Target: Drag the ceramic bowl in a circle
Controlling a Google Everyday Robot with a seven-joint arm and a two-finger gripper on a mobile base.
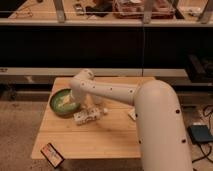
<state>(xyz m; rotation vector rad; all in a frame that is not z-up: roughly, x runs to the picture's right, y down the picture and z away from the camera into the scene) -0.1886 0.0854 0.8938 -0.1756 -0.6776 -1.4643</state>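
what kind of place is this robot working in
Probably an office snack area or indoor test space: a wooden table on speckled carpet, with a dark counter carrying food trays behind. The gripper is down at the ceramic bowl's rim on that table.

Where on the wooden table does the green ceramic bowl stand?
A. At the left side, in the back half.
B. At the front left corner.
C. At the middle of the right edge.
A: the ceramic bowl stands at the left side of the table, in its back half. The pincer is at the bowl's right rim, under the arm. The front left corner holds a small dark packet.
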